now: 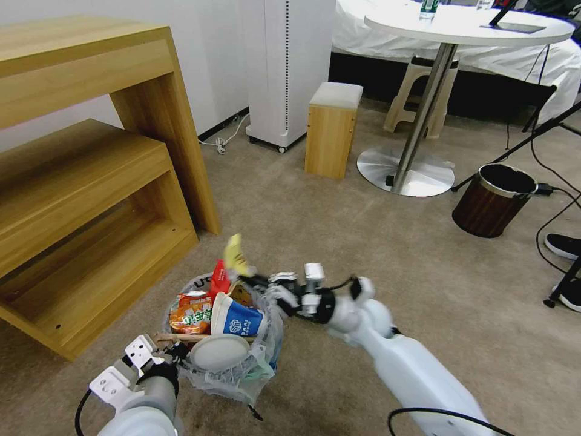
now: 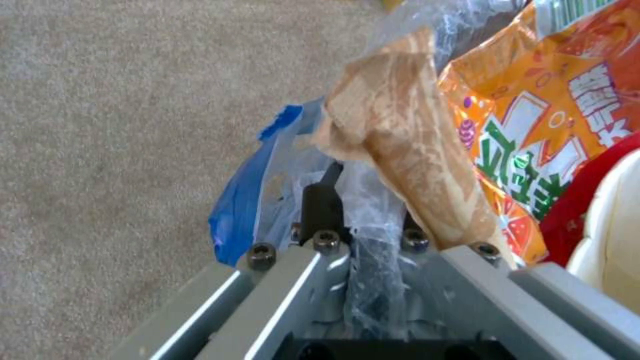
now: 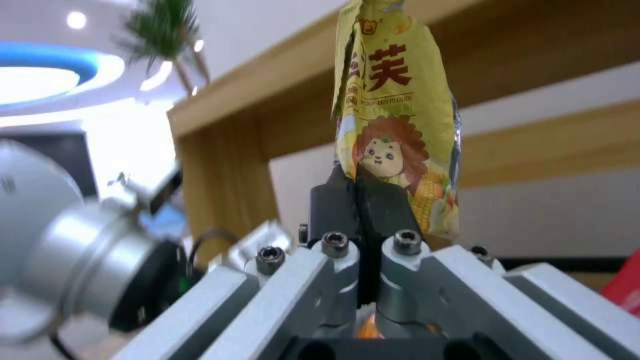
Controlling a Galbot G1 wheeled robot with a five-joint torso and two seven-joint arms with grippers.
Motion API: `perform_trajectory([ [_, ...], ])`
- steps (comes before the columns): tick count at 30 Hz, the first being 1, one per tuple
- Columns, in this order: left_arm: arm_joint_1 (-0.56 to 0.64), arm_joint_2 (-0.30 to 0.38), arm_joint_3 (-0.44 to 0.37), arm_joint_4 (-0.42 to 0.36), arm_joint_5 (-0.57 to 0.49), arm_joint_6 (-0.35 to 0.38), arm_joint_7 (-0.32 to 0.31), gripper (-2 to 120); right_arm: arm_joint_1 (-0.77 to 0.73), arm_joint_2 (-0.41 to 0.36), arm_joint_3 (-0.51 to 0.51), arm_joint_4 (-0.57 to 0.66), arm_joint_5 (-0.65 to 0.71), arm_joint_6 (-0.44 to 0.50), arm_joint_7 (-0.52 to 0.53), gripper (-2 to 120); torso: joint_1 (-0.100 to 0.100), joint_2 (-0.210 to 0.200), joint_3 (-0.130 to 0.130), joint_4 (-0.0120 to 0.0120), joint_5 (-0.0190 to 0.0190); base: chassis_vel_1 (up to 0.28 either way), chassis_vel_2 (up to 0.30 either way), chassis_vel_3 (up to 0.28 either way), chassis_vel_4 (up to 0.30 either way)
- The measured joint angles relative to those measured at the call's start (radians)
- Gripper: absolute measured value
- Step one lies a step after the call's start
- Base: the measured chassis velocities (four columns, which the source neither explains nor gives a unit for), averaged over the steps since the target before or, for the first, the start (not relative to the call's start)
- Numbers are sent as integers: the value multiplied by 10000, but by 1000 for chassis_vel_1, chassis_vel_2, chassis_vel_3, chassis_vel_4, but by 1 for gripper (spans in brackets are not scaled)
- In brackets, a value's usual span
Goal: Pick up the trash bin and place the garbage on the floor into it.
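- Floor (image 1: 339,236): beige short-pile carpet, running from the robot out to the far wall.
- Left gripper (image 1: 162,350): nearest the camera, at the near rim of the trash bin (image 1: 266,357). Its jaws are clamped on the rim with the translucent bag liner (image 2: 373,220) pinched between them; blue trim of the bag hangs just outside the jaws.
- Trash bin contents, just beyond the left jaws: a crumpled brown paper wrapper, an orange snack bag (image 1: 190,312), a blue-white paper cup (image 1: 237,318), a red wrapper (image 1: 219,280) and a white slipper (image 1: 219,352), heaped above the rim.
- Right gripper (image 1: 249,277): over the bin's far edge, jaws pressed together on the lower end of a yellow snack wrapper (image 3: 393,125), which stands up from the fingertips, above the heap.
- Beside the bin, on the robot's left: a wooden shelf unit (image 1: 91,175).
- Farther off: a small wooden stool (image 1: 331,130), a white tower appliance (image 1: 287,66), a round white table (image 1: 466,30) on a metal pedestal, and a brown wood-grain bin (image 1: 493,200) well apart on the right.
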Motion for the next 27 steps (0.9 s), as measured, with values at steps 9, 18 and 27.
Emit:
perform_trajectory([
  [9,63,86,-50,-150,-52,9,-3,1,106,-208,-122,65,-538,-452,119,7,0,0,-1,-3,0,0,0,0,0],
  [18,195,112,19,-310,-20,33,-11,1,-374,-516,293,311,-1110,-656,557,42,0,0,-2,-3,2,0,0,0,0],
  [27,257,129,-67,-342,6,33,-14,1,-708,-621,829,778,-1054,-528,1079,72,0,0,-2,0,2,0,0,0,0],
])
